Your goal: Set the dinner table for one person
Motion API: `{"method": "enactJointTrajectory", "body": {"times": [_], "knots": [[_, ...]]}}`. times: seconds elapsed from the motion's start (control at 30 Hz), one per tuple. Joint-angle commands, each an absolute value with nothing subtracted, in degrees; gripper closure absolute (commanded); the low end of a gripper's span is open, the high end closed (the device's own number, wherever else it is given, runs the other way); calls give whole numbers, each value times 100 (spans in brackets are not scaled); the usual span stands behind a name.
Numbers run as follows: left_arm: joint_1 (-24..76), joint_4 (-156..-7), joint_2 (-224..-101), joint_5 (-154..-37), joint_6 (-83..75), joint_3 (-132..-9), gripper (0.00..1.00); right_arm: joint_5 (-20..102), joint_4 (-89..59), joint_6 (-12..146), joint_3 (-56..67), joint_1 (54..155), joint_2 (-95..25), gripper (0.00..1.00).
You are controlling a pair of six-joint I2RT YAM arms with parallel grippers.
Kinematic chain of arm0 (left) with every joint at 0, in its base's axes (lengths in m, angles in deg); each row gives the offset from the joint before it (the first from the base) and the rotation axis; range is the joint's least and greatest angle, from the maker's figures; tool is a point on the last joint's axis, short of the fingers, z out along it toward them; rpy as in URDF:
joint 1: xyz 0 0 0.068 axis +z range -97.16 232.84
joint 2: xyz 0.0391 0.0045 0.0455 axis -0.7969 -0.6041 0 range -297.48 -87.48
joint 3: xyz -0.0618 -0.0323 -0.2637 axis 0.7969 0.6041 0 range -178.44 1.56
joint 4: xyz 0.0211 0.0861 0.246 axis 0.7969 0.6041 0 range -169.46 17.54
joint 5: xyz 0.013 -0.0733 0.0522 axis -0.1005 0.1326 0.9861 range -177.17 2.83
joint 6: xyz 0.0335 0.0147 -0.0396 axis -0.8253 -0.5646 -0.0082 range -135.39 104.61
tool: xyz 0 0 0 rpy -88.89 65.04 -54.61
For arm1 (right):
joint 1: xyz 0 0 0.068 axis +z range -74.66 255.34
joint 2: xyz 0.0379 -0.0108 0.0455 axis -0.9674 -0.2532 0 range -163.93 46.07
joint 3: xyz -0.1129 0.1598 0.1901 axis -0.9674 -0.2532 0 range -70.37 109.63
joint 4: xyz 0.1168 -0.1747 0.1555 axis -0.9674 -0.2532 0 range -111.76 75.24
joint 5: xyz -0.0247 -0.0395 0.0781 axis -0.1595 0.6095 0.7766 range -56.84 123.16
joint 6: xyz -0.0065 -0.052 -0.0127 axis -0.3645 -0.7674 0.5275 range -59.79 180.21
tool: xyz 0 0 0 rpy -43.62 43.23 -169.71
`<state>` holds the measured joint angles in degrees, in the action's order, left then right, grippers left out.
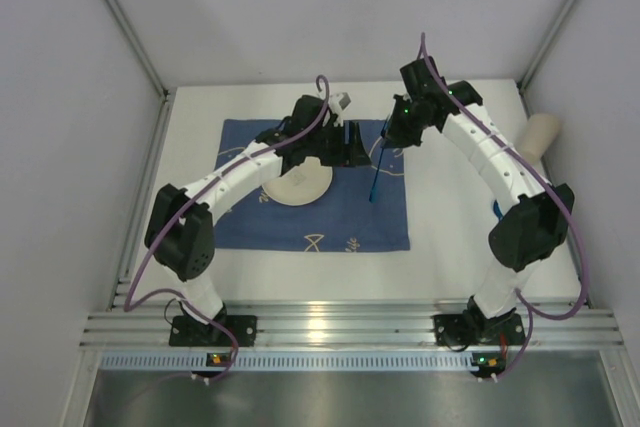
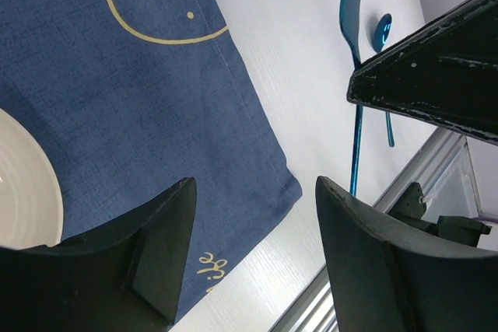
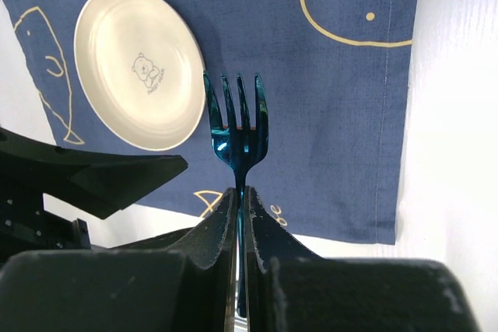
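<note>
This looks like a robot lab, not a home. The white table sits inside a booth with plain grey walls and metal posts at its far corners. A left arm and a right arm are bolted to a ribbed metal rail along the near edge.

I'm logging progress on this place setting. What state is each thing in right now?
Left claw: open, empty.
Right claw: shut on the fork's handle.
Fork: held by its handle, prongs free.
Plate: flat on the mat, empty.
Mat: spread flat on the table.
Spoon: lying on bare table, untouched.
Cup: upright or tipped, cannot tell.
</note>
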<state>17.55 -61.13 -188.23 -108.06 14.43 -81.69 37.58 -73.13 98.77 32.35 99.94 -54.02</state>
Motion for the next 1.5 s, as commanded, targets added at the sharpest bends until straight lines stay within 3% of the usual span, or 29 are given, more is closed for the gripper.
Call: {"method": "enactJointTrajectory", "body": {"times": [0.0,0.43,0.67,0.77,0.8,0.83,1.03,1.07,1.13,1.17,1.3,1.47], "knots": [[1768,-6170,-18504,-10923,1361,-8396,32,3772,-7198,9826,3141,10039,-5254,100],[1680,-6751,-18749,-12233,1695,-8326,34,3825,-7092,9765,3141,10038,-5482,100],[1557,-6540,-19285,-12312,1564,-8597,46,4036,-6978,9800,3150,10030,-5535,100],[1557,-6452,-19461,-12312,1493,-8817,60,4255,-6829,9844,3054,10012,-5526,100],[1566,-6452,-19514,-12330,1502,-8862,69,4299,-6794,9870,3018,9995,-5526,100],[1557,-6426,-19549,-12321,1511,-8966,96,4335,-6750,9870,2966,9994,-5526,100],[1618,-6188,-19611,-12259,1406,-9021,100,4624,-6671,9827,2956,9916,-5553,100],[1645,-6162,-19568,-12242,1388,-8977,100,4712,-6644,9809,2974,9881,-5570,92],[1811,-6100,-19480,-12233,1353,-8715,100,4888,-6556,9756,3087,9819,-5579,58],[1890,-6100,-19323,-12242,1361,-8599,100,4889,-6565,9721,3140,9775,-5570,3],[2470,-6013,-18812,-12233,1248,-8081,100,4933,-6591,9537,3369,9520,-5422,0],[3638,-4873,-18127,-11575,405,-7606,100,5021,-6635,9431,3028,9116,-5132,0]]}}
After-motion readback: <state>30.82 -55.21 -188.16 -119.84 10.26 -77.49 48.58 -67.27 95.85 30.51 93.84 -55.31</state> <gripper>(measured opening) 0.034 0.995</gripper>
